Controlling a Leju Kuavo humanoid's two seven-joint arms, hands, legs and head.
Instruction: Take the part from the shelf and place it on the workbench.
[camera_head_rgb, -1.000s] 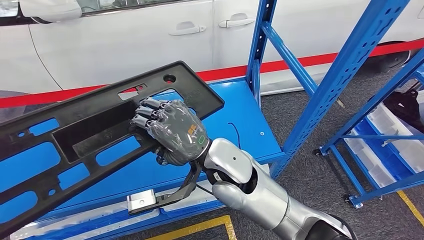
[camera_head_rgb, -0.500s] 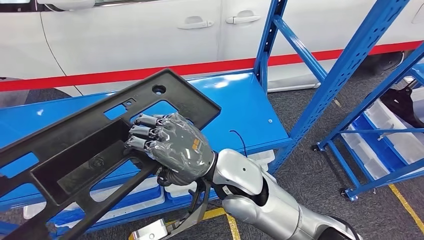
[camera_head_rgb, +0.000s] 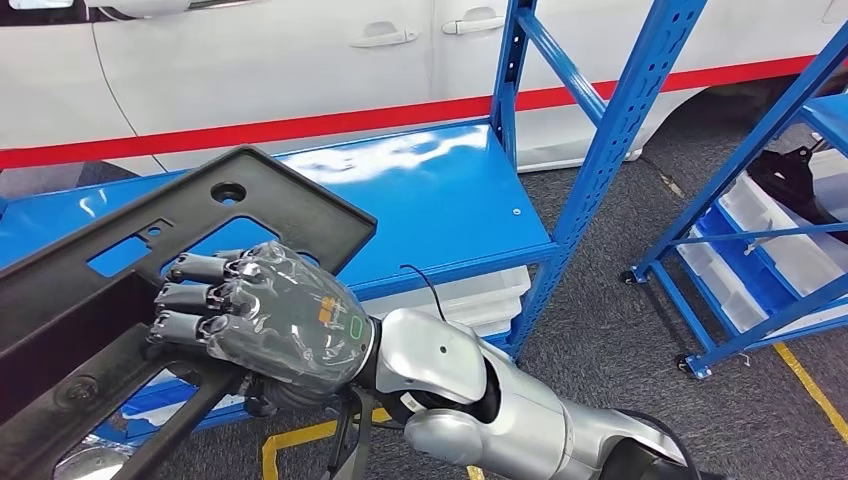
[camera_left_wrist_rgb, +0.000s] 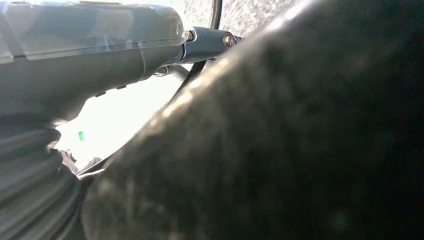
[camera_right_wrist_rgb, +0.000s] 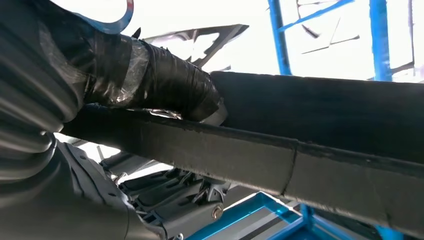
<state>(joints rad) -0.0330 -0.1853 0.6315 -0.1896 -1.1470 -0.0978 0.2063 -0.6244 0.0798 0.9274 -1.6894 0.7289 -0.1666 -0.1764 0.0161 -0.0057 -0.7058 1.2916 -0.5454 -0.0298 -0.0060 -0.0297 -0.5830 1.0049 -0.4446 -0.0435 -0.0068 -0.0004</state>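
Head view: a white car (camera_head_rgb: 250, 70) with a red barrier belt in front of it stands behind the blue shelf (camera_head_rgb: 440, 200), whose uprights rise at right. Over the shelf's left end, tilted and clear of it, hangs the part (camera_head_rgb: 250, 205), a long black plastic frame with cut-outs. The right robot hand (camera_head_rgb: 265, 320) grips its lower bar, fingers curled over the edge. Right wrist view: thumb (camera_right_wrist_rgb: 165, 87) pressed against the bar. Left robot hand (camera_left_wrist_rgb: 90, 55): I cannot tell its state.
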